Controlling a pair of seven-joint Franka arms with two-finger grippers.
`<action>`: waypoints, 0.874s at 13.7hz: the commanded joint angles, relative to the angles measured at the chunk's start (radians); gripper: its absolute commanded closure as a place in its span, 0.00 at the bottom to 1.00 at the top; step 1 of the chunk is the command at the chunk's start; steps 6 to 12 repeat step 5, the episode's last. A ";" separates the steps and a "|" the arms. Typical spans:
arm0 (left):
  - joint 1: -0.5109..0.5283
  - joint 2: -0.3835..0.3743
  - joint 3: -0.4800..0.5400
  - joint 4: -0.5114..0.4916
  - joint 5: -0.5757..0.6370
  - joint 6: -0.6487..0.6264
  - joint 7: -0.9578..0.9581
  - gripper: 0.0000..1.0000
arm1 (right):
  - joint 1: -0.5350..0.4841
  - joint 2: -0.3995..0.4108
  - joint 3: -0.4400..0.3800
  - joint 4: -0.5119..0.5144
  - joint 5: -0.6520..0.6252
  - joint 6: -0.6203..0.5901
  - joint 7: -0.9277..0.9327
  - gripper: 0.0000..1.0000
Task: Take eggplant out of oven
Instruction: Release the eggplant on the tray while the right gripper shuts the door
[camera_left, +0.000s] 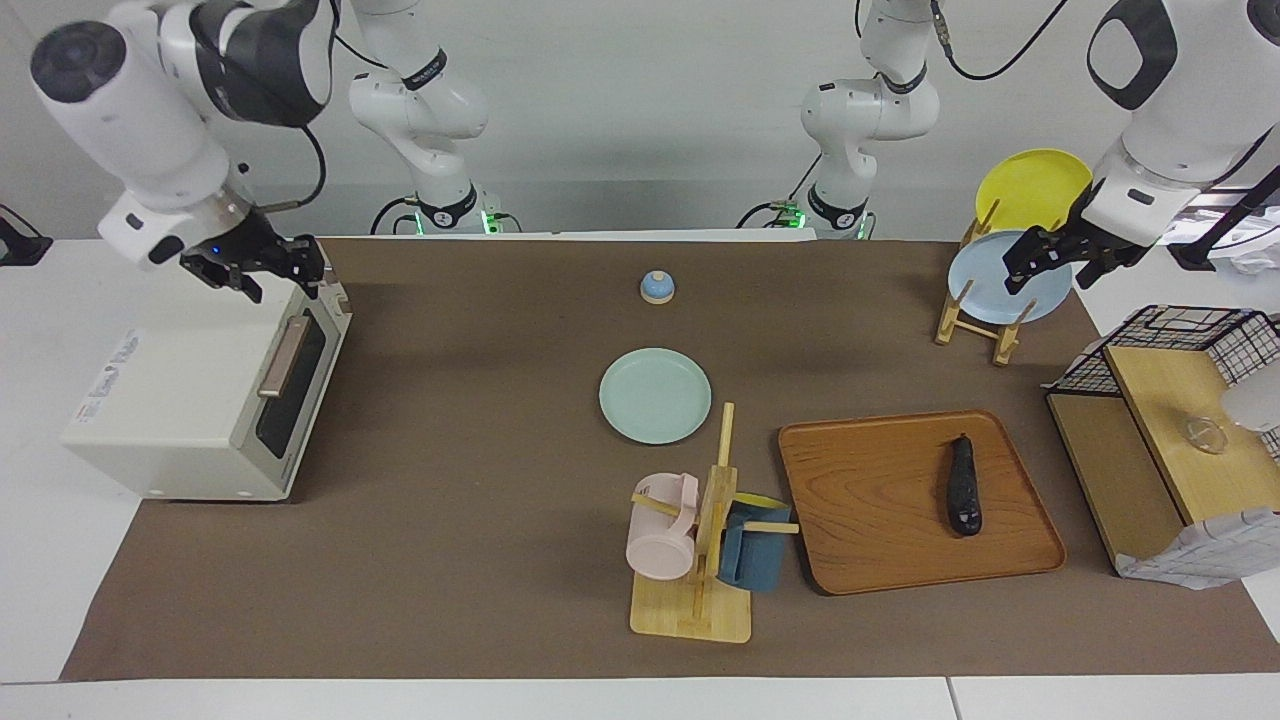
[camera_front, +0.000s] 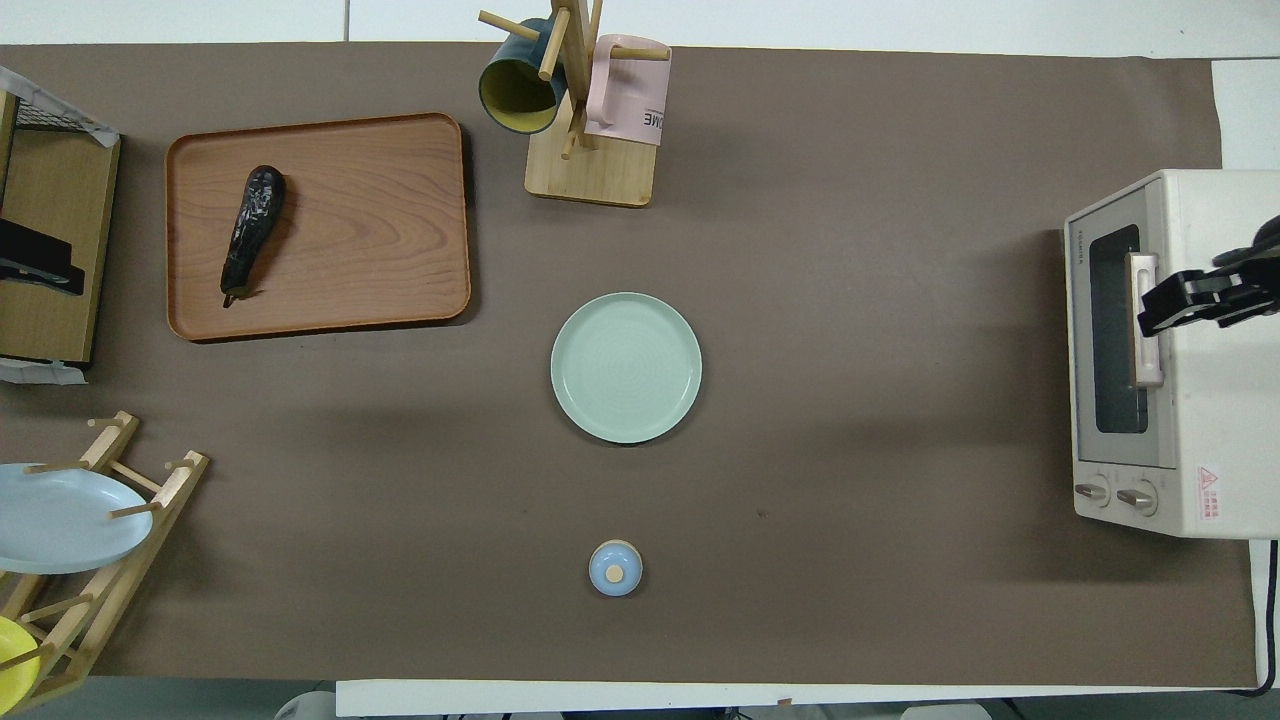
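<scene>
Brown matting covers the desk (camera_left: 480, 560). At the right arm's end stands the oven (camera_left: 205, 395), door shut. The wooden tray (camera_left: 860, 500) sits toward the left arm's end, carrying the eggplant (camera_left: 962, 485), which lies free with nothing gripping it. The right claw (camera_left: 258, 265) hangs over the oven's top, fingers apart and empty. The left claw (camera_left: 1050, 258), released and empty, hangs high by the wooden shelf. Judgement: removal is complete and the door closed; nothing appears outstanding beyond the arms retiring.
</scene>
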 joint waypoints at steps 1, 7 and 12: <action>0.010 0.016 -0.006 0.028 -0.014 -0.031 0.024 0.00 | -0.017 0.005 0.005 0.069 0.035 -0.048 -0.003 0.00; 0.010 0.016 -0.007 0.028 -0.014 -0.031 0.022 0.00 | -0.023 0.000 -0.007 0.053 0.026 -0.020 0.000 0.00; 0.010 0.016 -0.007 0.028 -0.014 -0.031 0.022 0.00 | -0.023 0.000 -0.007 0.053 0.026 -0.020 0.000 0.00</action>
